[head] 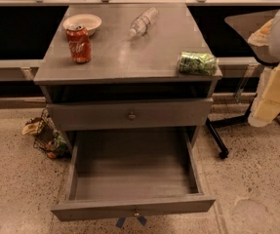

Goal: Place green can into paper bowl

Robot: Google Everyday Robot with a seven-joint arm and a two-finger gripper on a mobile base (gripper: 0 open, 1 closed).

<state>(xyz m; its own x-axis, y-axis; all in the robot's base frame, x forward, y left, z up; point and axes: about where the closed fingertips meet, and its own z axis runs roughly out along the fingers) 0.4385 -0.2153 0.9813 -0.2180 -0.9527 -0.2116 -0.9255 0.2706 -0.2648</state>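
Cabinet (130, 52), centre: grey, metal-look top, smooth with a dull sheen.
Green can (198, 63), middle right: glossy printed aluminium.
Red can (79, 44), upper left: glossy.
Paper bowl (82, 22), upper left: matt cream paper.
Bottle (143, 22), top centre: clear shiny plastic.
Gripper (269, 101), right edge: matt cream plastic.
Floor (256, 189): speckled stone, smooth.

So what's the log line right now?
green can: on side, right front of cabinet top | paper bowl: back left, no can inside | gripper: far right, apart from can
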